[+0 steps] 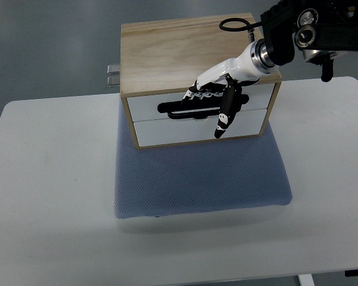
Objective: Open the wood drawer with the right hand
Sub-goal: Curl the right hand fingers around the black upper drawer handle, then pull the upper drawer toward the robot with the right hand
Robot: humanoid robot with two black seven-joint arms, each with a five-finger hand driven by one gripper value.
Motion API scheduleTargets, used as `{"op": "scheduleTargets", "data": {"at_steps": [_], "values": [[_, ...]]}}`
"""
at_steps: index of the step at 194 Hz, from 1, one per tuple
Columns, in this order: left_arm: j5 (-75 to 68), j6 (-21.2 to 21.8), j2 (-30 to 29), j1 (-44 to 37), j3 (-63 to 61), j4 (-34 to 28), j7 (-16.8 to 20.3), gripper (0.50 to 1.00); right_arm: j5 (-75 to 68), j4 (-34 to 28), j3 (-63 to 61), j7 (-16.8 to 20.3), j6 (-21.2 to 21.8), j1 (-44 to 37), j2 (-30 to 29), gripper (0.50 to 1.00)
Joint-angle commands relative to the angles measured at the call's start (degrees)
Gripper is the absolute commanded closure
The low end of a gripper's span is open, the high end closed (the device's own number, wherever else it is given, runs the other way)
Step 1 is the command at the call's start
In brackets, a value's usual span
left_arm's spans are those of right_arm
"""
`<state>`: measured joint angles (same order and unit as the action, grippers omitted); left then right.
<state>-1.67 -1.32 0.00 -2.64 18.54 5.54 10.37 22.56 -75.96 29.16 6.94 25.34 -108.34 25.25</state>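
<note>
A wooden drawer box (185,50) with two white drawer fronts stands on a blue mat (200,179). The upper drawer front (146,107) has a dark slot handle (173,108). My right hand (212,98), white with black fingers, comes in from the upper right and lies across the upper drawer front. Its fingers (197,95) are open at the upper edge of the slot handle, and its thumb (225,116) points down over the lower drawer front (179,131). Both drawers look flush with the box. The left arm does not show.
The blue mat lies on a white table (48,196). A metal bracket (113,74) sticks out behind the box at its left. The table's far edge runs just behind the box, with grey floor beyond.
</note>
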Motion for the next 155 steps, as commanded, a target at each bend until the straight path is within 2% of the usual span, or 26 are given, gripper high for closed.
{"op": "scheduleTargets", "data": {"at_steps": [1,155], "values": [[0.00,0.00,0.00,0.00,0.00,0.00,0.00,0.500,0.38,0.11,0.02,0.00,-0.73,0.94,-0.20,0.560],[0.00,0.00,0.00,0.00,0.00,0.00,0.00,0.500,1.79,1.70,-0.07,-0.08,-3.10,3.49,-1.26,0.560]]}}
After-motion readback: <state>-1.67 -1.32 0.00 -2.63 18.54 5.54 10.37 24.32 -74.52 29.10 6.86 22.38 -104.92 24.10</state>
